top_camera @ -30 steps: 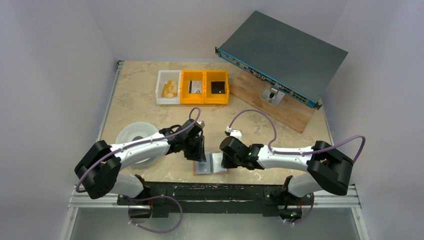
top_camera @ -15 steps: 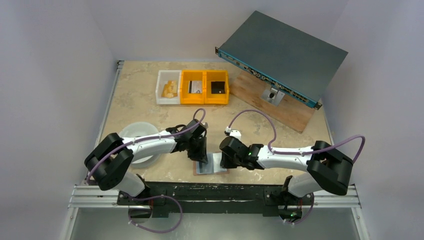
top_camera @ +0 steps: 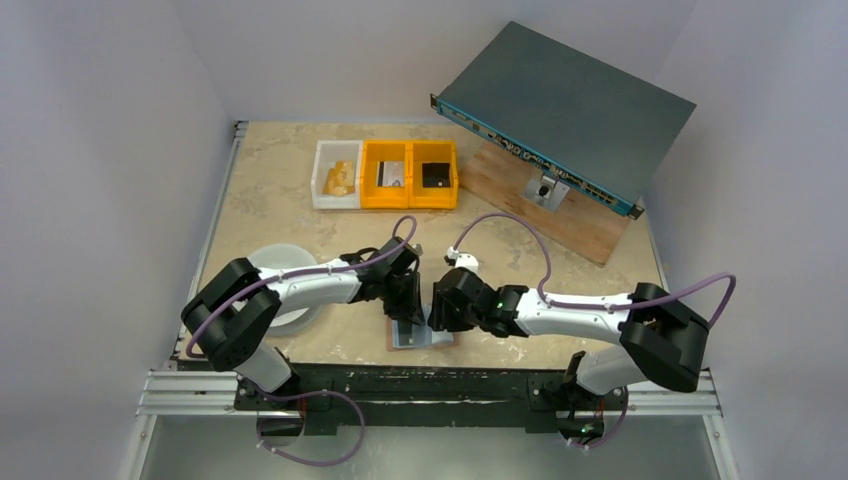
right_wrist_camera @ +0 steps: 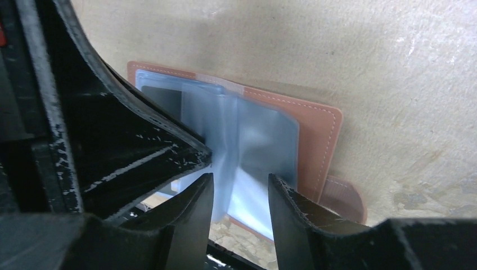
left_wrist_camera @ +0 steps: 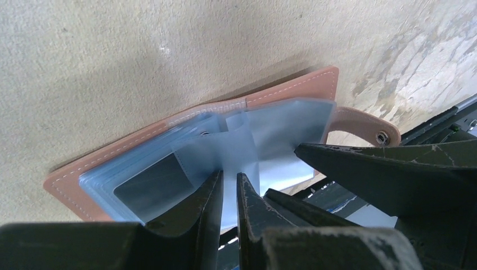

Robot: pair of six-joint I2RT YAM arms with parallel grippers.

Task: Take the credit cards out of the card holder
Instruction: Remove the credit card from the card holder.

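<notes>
Your left gripper has its fingers pressed almost together, with only a sliver of gap between them. They pinch a pale blue leaf that stands up from the middle of the card holder.

Your right gripper has its fingers spread apart, straddling the near edge of the blue leaves on the holder's right half. You cannot tell from the wrist view whether either pad actually touches them. The two grippers sit just beside each other, tip close to tip.

The card holder lies open and flat at the near edge of the table, directly under both grippers, with its snap tab sticking out past the leather. A dark grey rectangle shows through the sleeve on the other half; whether that is a card is not clear.

Compared with half a second ago, your right gripper has risen a little and opened its fingers. Your left arm's elbow has swung inward. The holder itself has stayed where it was.
</notes>
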